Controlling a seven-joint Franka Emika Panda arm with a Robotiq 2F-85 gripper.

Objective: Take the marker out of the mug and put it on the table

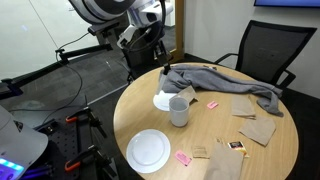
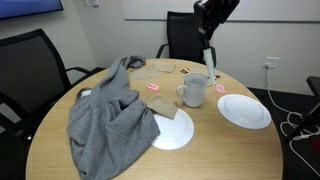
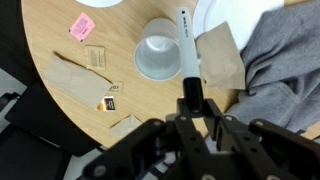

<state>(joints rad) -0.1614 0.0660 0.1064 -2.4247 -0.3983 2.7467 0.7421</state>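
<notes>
Item: marker (image 3: 187, 48), pinched at its dark end between the narrowed jaws of the gripper (image 3: 190, 98), fully clear of the mug (image 3: 160, 52). Long axis straight out from the fingertips, hanging near upright above the table (image 3: 125, 30) in an exterior view (image 2: 209, 58). In wrist view, lying just right of the mug rim, beside a brown napkin (image 3: 222, 62). Next move, as judged: lower toward bare wood away from the mug, then release.
</notes>
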